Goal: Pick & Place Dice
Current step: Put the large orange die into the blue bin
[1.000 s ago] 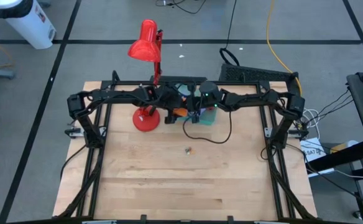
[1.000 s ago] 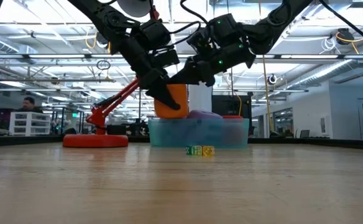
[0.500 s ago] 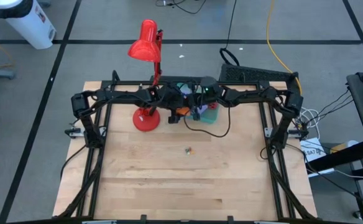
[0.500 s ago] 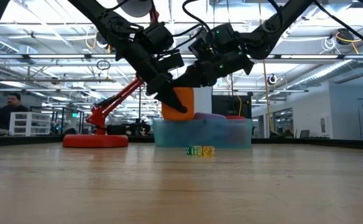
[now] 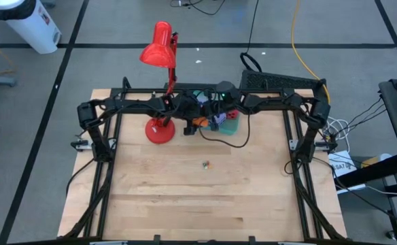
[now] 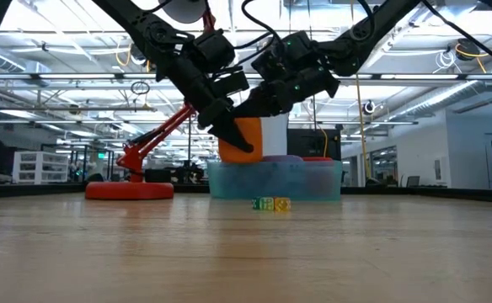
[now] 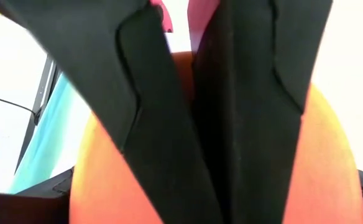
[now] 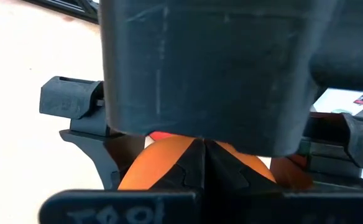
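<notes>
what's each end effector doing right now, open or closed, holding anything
Left end effector: jaws wide, gripping the orange die above the tray.
Right end effector: closed, holding nothing, right beside the die.

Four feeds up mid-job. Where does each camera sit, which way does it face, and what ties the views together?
High: overhead, straight down; both arms meet at the teal tray.
Low: table height, looking level; left gripper holds the orange die over the tray.
Left wrist: past its own fingers, die fills the view.
Right wrist: shut right gripper before the die.
Shared: the orange die.
</notes>
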`<act>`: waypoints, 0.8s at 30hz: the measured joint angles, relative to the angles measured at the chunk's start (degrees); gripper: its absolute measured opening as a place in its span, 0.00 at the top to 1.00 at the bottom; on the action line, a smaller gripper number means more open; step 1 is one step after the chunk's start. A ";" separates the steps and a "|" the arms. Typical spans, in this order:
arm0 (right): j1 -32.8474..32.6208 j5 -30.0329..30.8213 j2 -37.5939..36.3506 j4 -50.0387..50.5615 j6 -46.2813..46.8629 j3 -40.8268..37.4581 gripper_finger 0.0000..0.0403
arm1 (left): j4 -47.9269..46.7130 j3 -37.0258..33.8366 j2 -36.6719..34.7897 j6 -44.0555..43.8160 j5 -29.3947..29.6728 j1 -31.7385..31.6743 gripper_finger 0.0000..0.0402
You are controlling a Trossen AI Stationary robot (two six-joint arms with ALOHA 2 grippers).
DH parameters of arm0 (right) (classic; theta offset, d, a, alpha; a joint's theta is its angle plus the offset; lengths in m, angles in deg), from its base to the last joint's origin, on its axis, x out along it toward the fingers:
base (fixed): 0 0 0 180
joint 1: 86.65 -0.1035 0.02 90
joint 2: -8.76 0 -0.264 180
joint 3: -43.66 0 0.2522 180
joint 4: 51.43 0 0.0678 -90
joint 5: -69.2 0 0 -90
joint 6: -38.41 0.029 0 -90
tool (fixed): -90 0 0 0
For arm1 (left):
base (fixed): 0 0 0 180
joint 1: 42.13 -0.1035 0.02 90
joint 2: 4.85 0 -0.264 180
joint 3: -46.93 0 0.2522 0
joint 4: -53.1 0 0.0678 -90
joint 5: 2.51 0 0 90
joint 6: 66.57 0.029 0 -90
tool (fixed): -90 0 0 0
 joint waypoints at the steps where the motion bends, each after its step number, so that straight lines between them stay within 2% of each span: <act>1: 0.11 -0.08 0.00 0.26 0.06 0.00 1.00 | -0.52 0.00 -0.09 -0.02 0.18 0.04 0.01; 11: 0.49 -0.06 0.11 0.81 0.66 -0.02 1.00 | -4.21 -0.02 -1.35 0.37 1.72 -0.57 0.01; 24: 0.51 0.27 0.07 2.72 0.80 -0.07 1.00 | -2.23 -0.08 -1.41 -0.75 2.18 -0.72 0.00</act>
